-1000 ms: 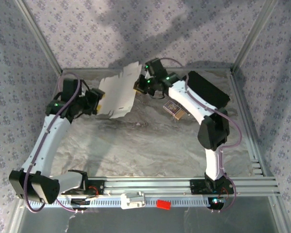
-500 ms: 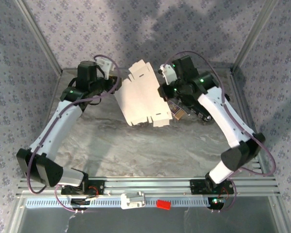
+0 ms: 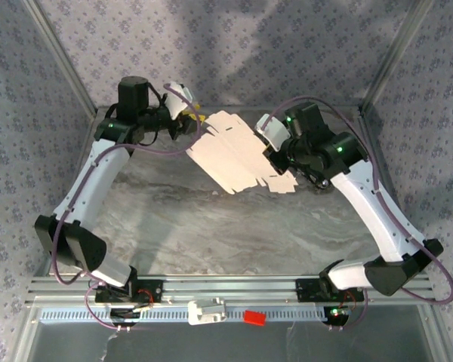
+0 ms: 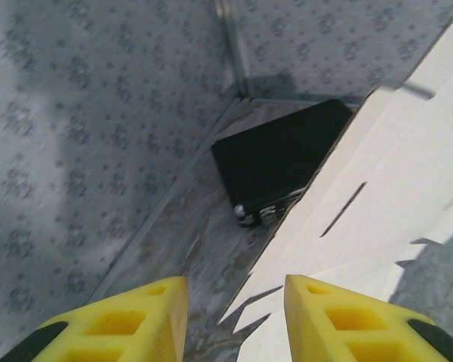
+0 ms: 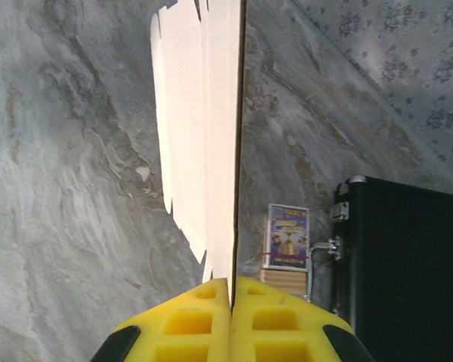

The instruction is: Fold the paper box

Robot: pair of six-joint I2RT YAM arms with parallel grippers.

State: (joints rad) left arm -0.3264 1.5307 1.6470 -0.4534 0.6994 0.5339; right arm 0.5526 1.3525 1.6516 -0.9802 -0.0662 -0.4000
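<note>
The paper box (image 3: 238,154) is a flat white cardboard sheet with notched edges, held up over the back middle of the table. My right gripper (image 3: 274,153) is shut on its right edge. In the right wrist view the yellow fingers (image 5: 189,324) of that gripper (image 5: 232,290) pinch the sheet (image 5: 204,113) edge-on. My left gripper (image 3: 196,123) is at the sheet's upper left edge. In the left wrist view it (image 4: 236,305) stands open, and the sheet's jagged edge (image 4: 392,188) reaches in beside the right finger (image 4: 340,320).
A black case (image 5: 400,256) lies at the back right of the table, with a small tan and purple packet (image 5: 288,237) beside it. The case (image 4: 279,158) also shows past the sheet in the left wrist view. Patterned walls and metal posts close in the table.
The right arm has swung right and turned the sheet flatter. The left gripper has moved back and right up to the sheet's upper left edge, and its jaws have narrowed.
</note>
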